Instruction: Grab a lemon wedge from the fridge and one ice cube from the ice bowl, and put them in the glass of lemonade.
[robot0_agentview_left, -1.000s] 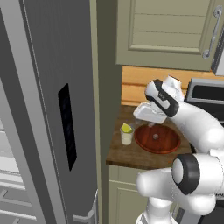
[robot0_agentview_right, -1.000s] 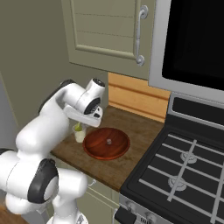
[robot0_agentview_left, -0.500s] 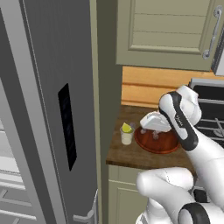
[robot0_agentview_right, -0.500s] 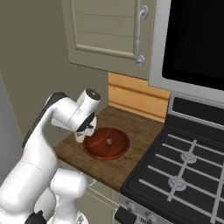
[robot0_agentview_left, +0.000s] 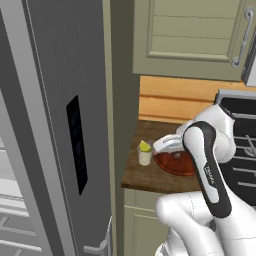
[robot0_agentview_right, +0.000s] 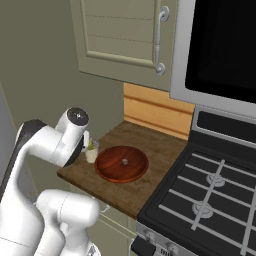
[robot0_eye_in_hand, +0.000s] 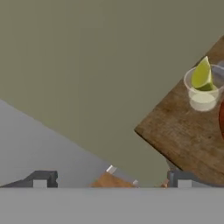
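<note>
The glass of lemonade (robot0_agentview_left: 145, 155) stands at the left end of the wooden counter, with the lemon wedge (robot0_eye_in_hand: 202, 74) resting in its mouth. Right beside it sits the reddish-brown ice bowl (robot0_agentview_right: 122, 164), with one small ice cube (robot0_agentview_right: 124, 161) at its middle. My gripper (robot0_eye_in_hand: 111, 181) hangs low over the counter's left edge, open, with nothing between its widely spaced fingertips (robot0_eye_in_hand: 41, 179). In the hand view the glass (robot0_eye_in_hand: 201, 92) lies off to the upper right, apart from the fingers. The white hand (robot0_agentview_left: 169, 144) covers part of the bowl in the left base view. The fridge (robot0_agentview_left: 60, 125) door stands at the left.
A black stove (robot0_agentview_right: 210, 190) with grates adjoins the counter (robot0_agentview_right: 150, 150) on the right, under a dark microwave (robot0_agentview_right: 220, 45). Beige wall cabinets (robot0_agentview_left: 190, 35) hang above. An olive side panel (robot0_agentview_left: 122, 75) rises between fridge and counter.
The arm has folded and dropped, carrying the hand from above the bowl down and left to the counter's edge beside the glass. The jaws stayed open. Glass and bowl have not moved.
</note>
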